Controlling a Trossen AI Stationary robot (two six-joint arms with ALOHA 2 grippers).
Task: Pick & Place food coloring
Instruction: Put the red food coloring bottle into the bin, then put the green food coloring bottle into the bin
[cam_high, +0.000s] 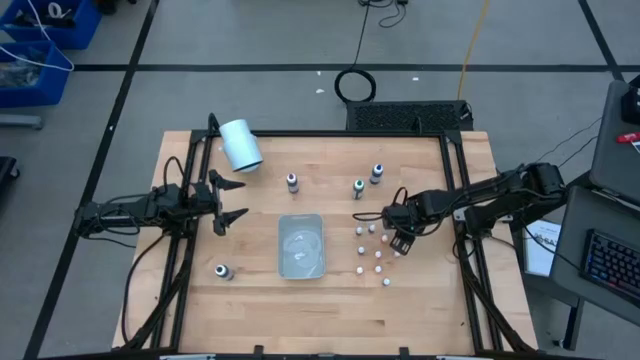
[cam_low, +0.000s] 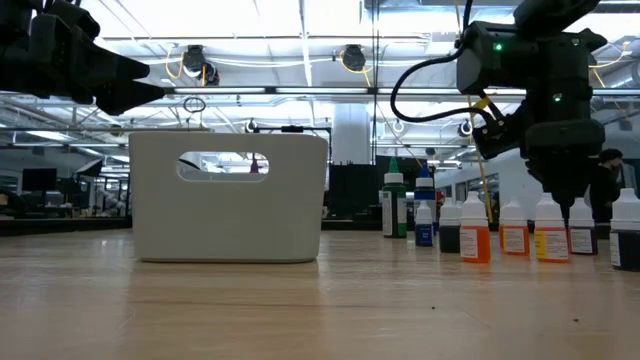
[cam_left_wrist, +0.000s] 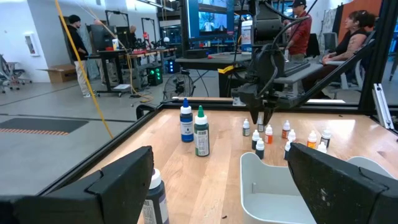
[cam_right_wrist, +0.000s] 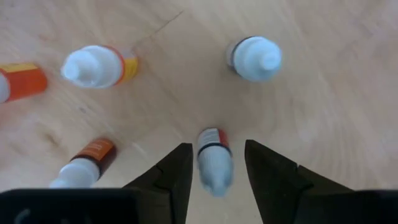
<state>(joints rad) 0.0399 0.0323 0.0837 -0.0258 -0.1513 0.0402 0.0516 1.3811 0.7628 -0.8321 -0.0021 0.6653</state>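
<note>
Several small food coloring bottles (cam_high: 375, 252) with white caps stand in a cluster on the table's right half, right of the clear tray (cam_high: 301, 246). My right gripper (cam_high: 397, 238) points down over this cluster and is closing. In the right wrist view its fingers stand on either side of one red-labelled bottle (cam_right_wrist: 214, 163), with a gap on each side. Taller bottles with purple (cam_high: 292, 182), green (cam_high: 358, 188), blue (cam_high: 377, 173) and dark (cam_high: 222, 271) tops stand apart. My left gripper (cam_high: 232, 203) waits open, raised over the table's left side.
A big white cylinder (cam_high: 240, 145) lies on its side near the far left corner. The tray's wall (cam_low: 228, 195) stands mid-table in the low view. Neighbouring small bottles (cam_right_wrist: 99, 65) (cam_right_wrist: 255, 57) stand close around my right gripper. People are in the room beyond (cam_left_wrist: 78, 53).
</note>
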